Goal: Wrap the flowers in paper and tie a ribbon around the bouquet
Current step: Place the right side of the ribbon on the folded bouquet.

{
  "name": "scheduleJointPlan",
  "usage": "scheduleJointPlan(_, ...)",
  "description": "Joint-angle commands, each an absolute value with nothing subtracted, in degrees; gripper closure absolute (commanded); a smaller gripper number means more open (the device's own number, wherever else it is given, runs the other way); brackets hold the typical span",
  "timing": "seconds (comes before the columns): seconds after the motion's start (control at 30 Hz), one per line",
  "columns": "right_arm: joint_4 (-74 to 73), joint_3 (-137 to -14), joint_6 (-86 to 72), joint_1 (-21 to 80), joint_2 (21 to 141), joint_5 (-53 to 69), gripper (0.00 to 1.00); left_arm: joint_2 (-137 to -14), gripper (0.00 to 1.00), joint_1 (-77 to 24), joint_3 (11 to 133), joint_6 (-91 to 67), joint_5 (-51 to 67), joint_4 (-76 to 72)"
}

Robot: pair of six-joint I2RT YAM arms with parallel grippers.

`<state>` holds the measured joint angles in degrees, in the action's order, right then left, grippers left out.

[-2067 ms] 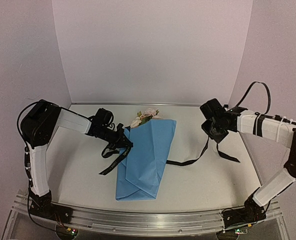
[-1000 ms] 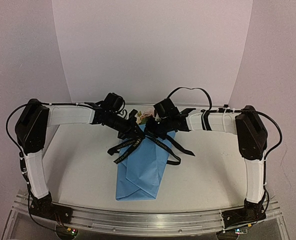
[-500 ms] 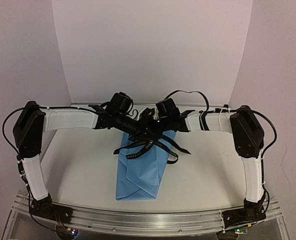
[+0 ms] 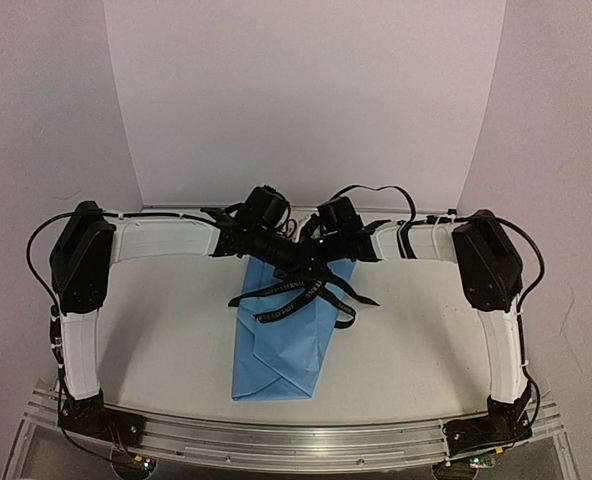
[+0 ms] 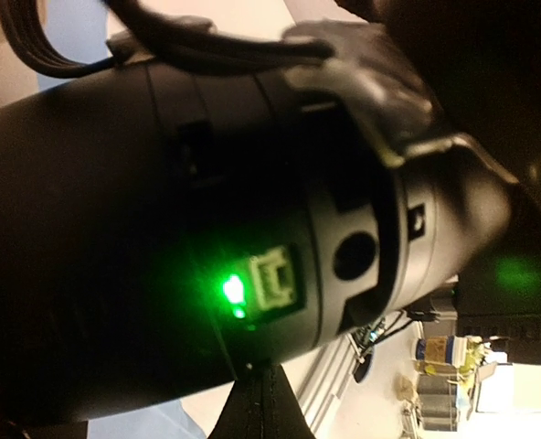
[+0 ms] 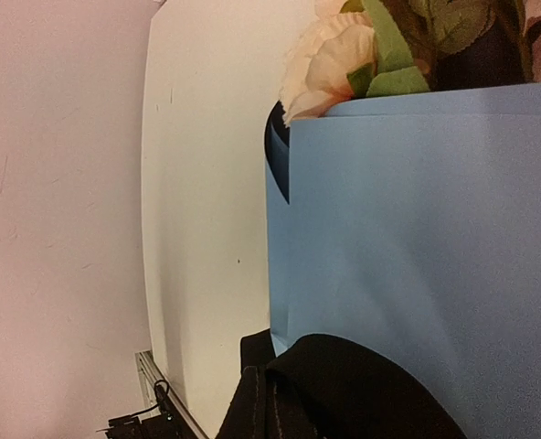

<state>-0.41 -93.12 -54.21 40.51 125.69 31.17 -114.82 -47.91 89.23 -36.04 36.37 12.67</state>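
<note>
The bouquet lies on the table as a light blue paper (image 4: 288,345) bundle, its narrow end toward me. In the right wrist view the flowers (image 6: 330,64) show as a pale pink rose with green leaves at the paper's (image 6: 417,247) open end. Both grippers meet just above the bundle's upper part. My left gripper (image 4: 294,256) is shut on the black ribbon (image 4: 281,292), which hangs in loops across the paper. Beside it my right gripper (image 4: 314,262) is shut on the ribbon (image 6: 344,393) too. The left wrist view is filled by the right arm's black wrist (image 5: 252,210), with the ribbon (image 5: 263,412) at the bottom.
The white table (image 4: 166,330) is walled at the back and both sides. An aluminium rail (image 4: 276,435) with the arm bases runs along the near edge. The two wrists nearly touch over the bouquet.
The arms swung in from the sides and met over the bouquet. The left gripper kept sliding right, up against the right wrist. The ribbon ends were lifted and now drape across the paper.
</note>
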Motion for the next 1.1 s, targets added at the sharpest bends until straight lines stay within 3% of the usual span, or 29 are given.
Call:
scheduleJointPlan(0.0,2.11,-93.31,-50.8,42.83,124.13,37.15,0.9,-115.36,0.98,-47.43,87.66,-32.0,26.47,8.7)
scheduleJointPlan(0.13,3.6,-91.57,-50.33,42.8,122.87,38.01,0.79,-109.6,0.98,-47.41,76.98,-33.56,26.22,-5.89)
scheduleJointPlan(0.57,5.52,-89.07,-49.64,42.8,118.25,36.82,0.42,-104.27,1.0,-47.25,62.55,-37.74,28.31,-26.56)
scheduleJointPlan(1.07,5.74,-86.15,-48.36,41.81,111.95,32.12,0.07,-104.21,1.0,-46.31,56.99,-40.73,31.79,-35.27)
